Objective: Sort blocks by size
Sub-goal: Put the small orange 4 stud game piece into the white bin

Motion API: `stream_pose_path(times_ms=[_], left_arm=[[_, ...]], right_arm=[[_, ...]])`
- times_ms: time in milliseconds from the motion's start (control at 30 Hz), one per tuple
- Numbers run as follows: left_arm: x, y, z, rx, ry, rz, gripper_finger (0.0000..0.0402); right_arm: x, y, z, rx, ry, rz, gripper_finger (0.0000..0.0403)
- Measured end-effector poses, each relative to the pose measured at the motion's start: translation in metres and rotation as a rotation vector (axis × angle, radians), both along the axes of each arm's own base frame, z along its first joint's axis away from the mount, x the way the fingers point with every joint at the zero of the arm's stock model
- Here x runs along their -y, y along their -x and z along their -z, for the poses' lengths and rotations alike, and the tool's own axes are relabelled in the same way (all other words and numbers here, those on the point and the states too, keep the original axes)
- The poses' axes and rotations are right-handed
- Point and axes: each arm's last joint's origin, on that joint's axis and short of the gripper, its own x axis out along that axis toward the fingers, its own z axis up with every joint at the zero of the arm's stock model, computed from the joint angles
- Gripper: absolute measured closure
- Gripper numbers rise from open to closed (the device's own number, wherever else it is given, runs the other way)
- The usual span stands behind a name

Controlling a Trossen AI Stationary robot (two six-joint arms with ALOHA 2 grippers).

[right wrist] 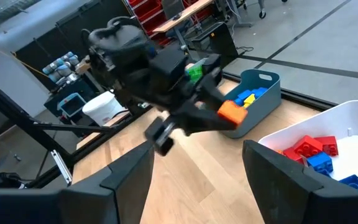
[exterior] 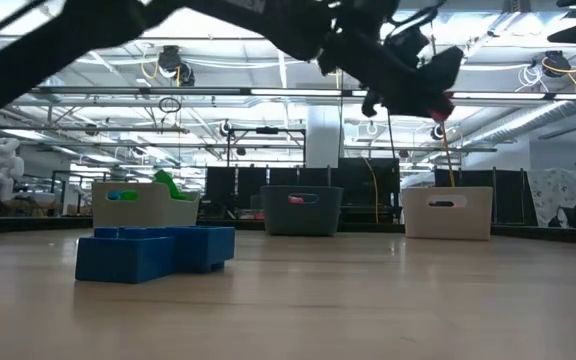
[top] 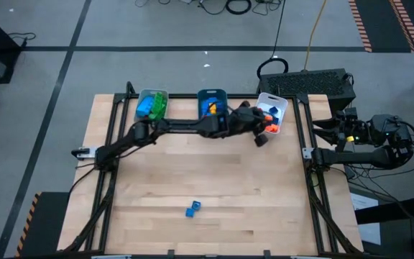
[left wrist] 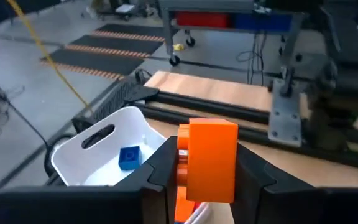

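Note:
My left arm reaches across the far side of the table. Its gripper [top: 266,132] is shut on an orange block [left wrist: 211,158] beside the near edge of the white tray [top: 275,108]. That tray holds red, blue and orange blocks [right wrist: 316,152]. A teal tray [top: 211,103] holds yellow and blue blocks, and a grey tray [top: 152,104] holds blue and green ones. Two blue blocks [top: 192,208] lie on the table near its front edge. My right gripper [right wrist: 197,168] stands open and holds nothing, pulled back at the table's right side [top: 336,132]. My left gripper pinches the orange block by two opposite sides [left wrist: 188,162], one finger [left wrist: 160,171] on each. The fingers reach almost level, slanting slightly down, from the table's left toward the white tray. The block [right wrist: 232,112] is lifted clear of the table, sticking out past the fingertips.
The three trays stand in a row along the far edge [exterior: 301,210]. The black frame rails [top: 307,155] run along the table's sides. Bare wood lies between the trays and the two blue blocks [exterior: 153,252].

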Motion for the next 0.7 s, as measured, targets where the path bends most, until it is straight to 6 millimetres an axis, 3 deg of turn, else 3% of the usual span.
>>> stream_pose_path(times_ms=[100,233,467,700], left_arm=[[-0.015,-0.009,0.006,0.007,0.043,-0.038,0.0304],[-0.031,-0.016,0.030,-0.049,0.054,-0.066,0.0304],[-0.054,-0.012,0.051,-0.079,0.191,-0.162,0.0304],[-0.058,-0.013,0.049,-0.041,0.208,-0.136,0.0198]], right_arm=[[0.000,0.000,0.000,-0.001,0.001,0.000,0.0165],[0.000,0.000,0.000,-0.001,0.000,0.000,0.0165],[0.000,0.000,0.000,0.001,-0.007,0.002,0.0165],[0.000,0.000,0.000,0.002,-0.008,-0.001,0.0165]])
